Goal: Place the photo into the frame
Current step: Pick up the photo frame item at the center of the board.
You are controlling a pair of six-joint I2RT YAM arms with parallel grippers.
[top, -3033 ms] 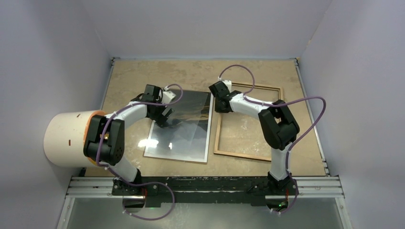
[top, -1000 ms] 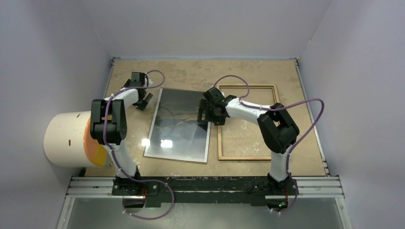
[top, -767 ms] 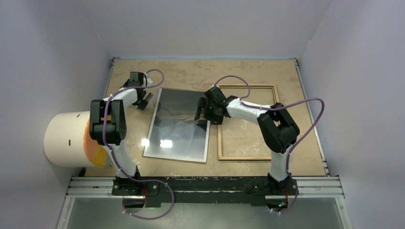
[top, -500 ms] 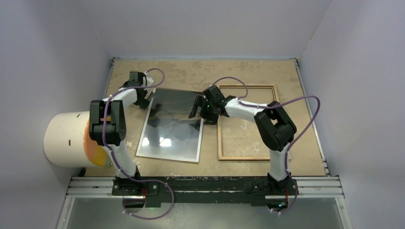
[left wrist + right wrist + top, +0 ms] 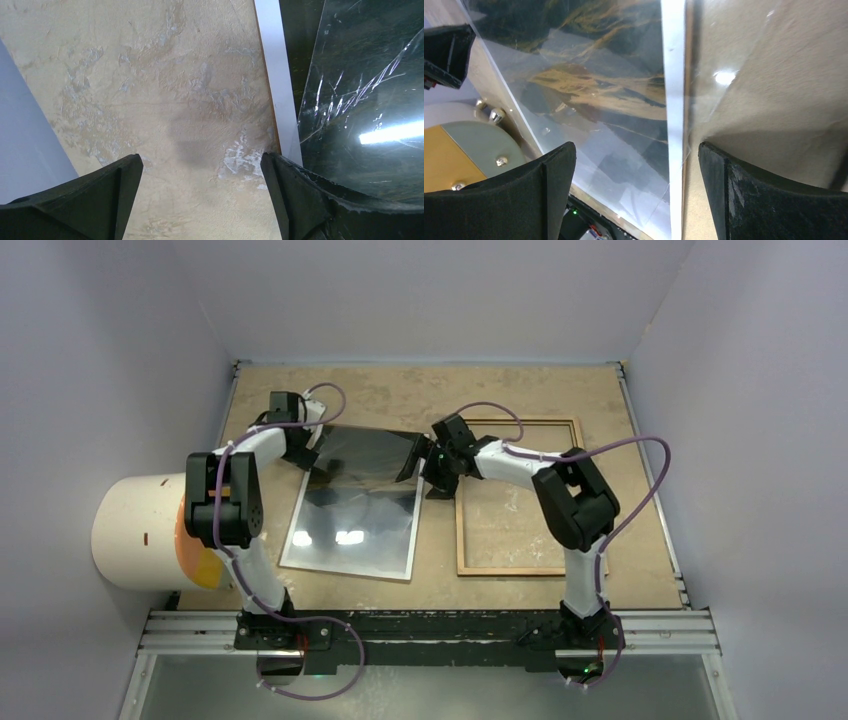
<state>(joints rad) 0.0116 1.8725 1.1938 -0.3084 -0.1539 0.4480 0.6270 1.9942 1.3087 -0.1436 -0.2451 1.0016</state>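
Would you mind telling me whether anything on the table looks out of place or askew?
Yes: the photo looks askew. Its far end lies flat between the left gripper and right gripper, and its near end lies flat too, askew to the frame.

Soft, even light from above fills the top view. The walls (image 5: 100, 360) look pale and flat, and the arms (image 5: 510, 462) cast only faint shadows on the table (image 5: 520, 400). Two white glare patches sit on the near part of the photo (image 5: 355, 510). In the left wrist view, a bright streak and lit scratches cross its gloss at the right, and a soft dark shadow lies mid-table. In the right wrist view, reflections veil the print, with a small bright spot to its right. The left fingers (image 5: 305, 200) and right fingers (image 5: 749, 200) are black, with little detail.
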